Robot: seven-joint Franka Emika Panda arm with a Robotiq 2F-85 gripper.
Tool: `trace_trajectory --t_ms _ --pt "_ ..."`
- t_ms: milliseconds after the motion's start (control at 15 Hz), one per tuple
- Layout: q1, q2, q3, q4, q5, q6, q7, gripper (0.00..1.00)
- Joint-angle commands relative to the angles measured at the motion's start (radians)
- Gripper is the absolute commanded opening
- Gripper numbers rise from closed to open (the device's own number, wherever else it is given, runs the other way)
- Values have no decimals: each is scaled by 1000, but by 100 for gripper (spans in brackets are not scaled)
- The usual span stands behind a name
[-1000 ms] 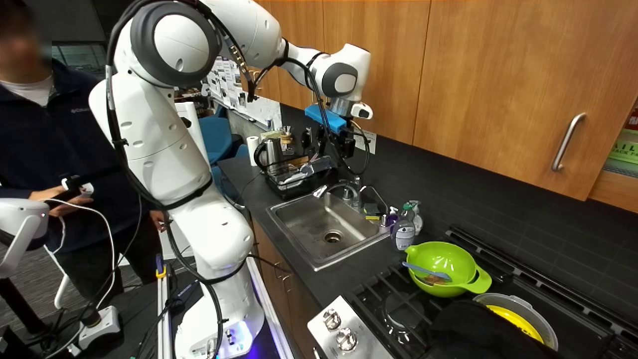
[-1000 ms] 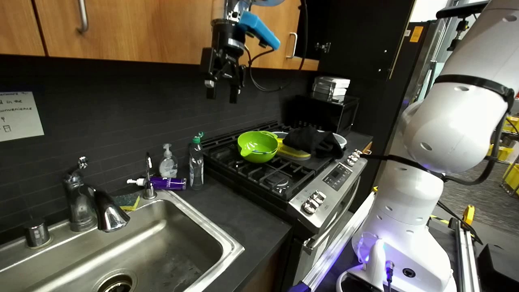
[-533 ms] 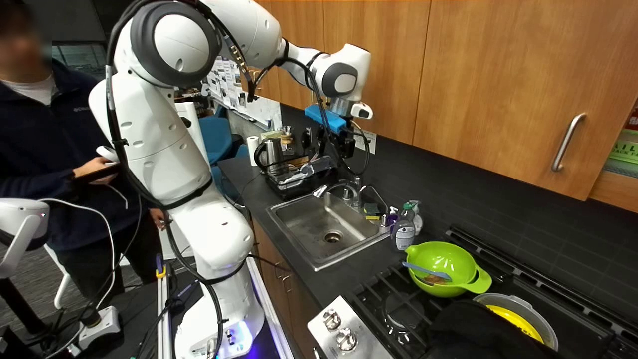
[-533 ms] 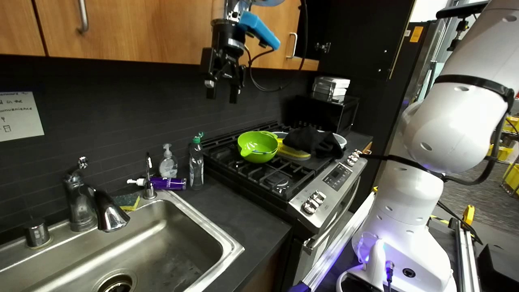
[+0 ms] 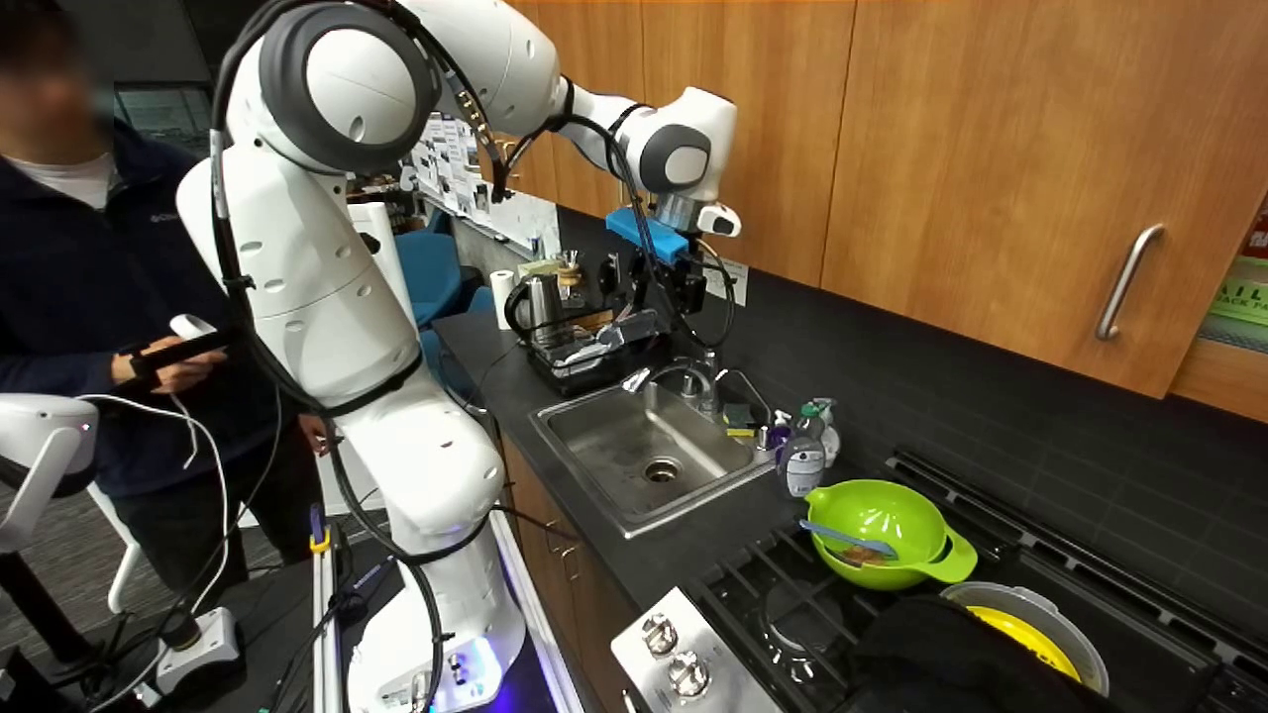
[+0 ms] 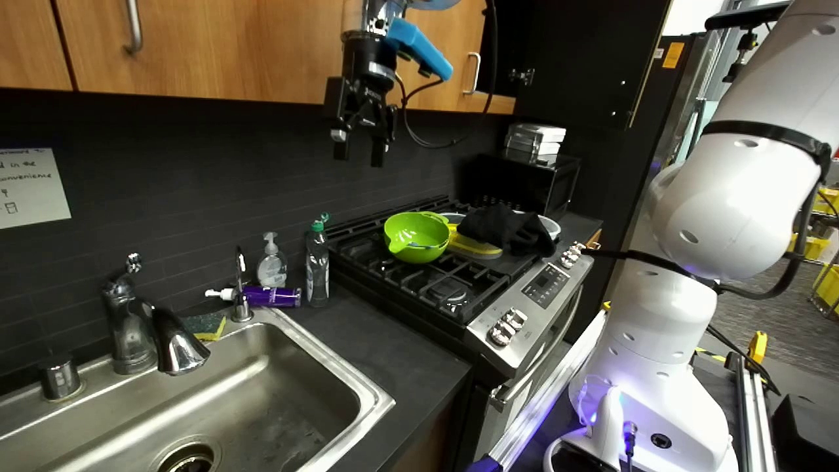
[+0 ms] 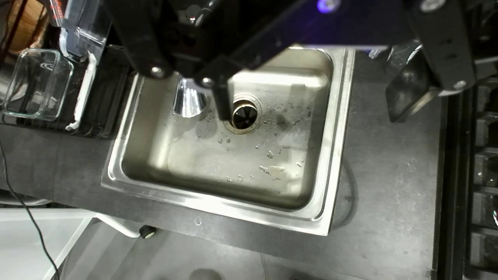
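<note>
In the wrist view, spreads matte dark-grey as a counter (image 7: 389, 186) around a steel sink (image 7: 202, 155); from the sink's centre, carries a dish rack (image 7: 105, 101) near 10 o'clock and meets a stove (image 7: 484, 198) at 3 o'clock. In an exterior view, holds upright, towards the sink's 1 o'clock, a green-capped bottle (image 6: 318, 272) and a pump bottle (image 6: 271, 269), plus a purple bottle (image 6: 278, 297) lying on its side.

Below the end effector (image 6: 360, 155), the sink (image 7: 206, 159) is smooth, shiny metal (wet in spots) and the worktop (image 7: 389, 175) dull. Off to the end effector's side, lower down, the bowl (image 6: 423, 252) looks like glossy plastic.
</note>
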Motion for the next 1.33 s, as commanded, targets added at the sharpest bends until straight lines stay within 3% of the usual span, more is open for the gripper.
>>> trace_trajectory --t_ms 0,467,800,1267 --pt "-19 0 17 2 4 -3 -3 100" --pt "-26 0 26 -1 -18 8 26 100" --pt "-77 -22 21 -46 -110 43 127 100" --pt "-150 -60 -12 -158 -118 58 169 100"
